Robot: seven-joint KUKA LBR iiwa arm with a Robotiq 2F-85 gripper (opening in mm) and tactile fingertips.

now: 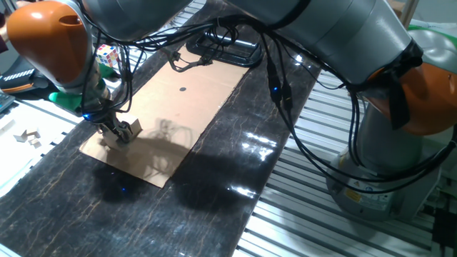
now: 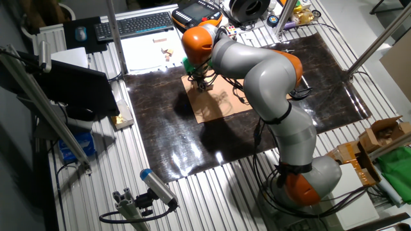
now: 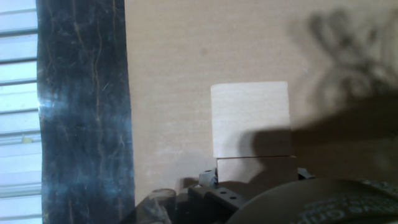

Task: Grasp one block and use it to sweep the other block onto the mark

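Two pale wooden blocks lie edge to edge on the tan cardboard (image 1: 203,100). In the hand view the far block (image 3: 250,118) lies fully in sight. The near block (image 3: 255,168) sits in shadow with finger parts on both its sides. My gripper (image 3: 256,177) looks shut on this near block. In one fixed view the gripper (image 1: 118,134) stands low over the cardboard's near left corner, with a pale block (image 1: 134,126) at its fingers. The mark (image 1: 183,90) is a small black dot further up the cardboard, well away from the blocks. In the other fixed view the gripper (image 2: 201,85) is too small to read.
The cardboard rests on a dark glossy mat (image 1: 235,178). A black frame with cables (image 1: 221,46) lies at the cardboard's far end. A colour cube (image 1: 107,53) and a green object (image 1: 66,100) sit to the left. Small wooden pieces (image 1: 28,135) lie off the mat.
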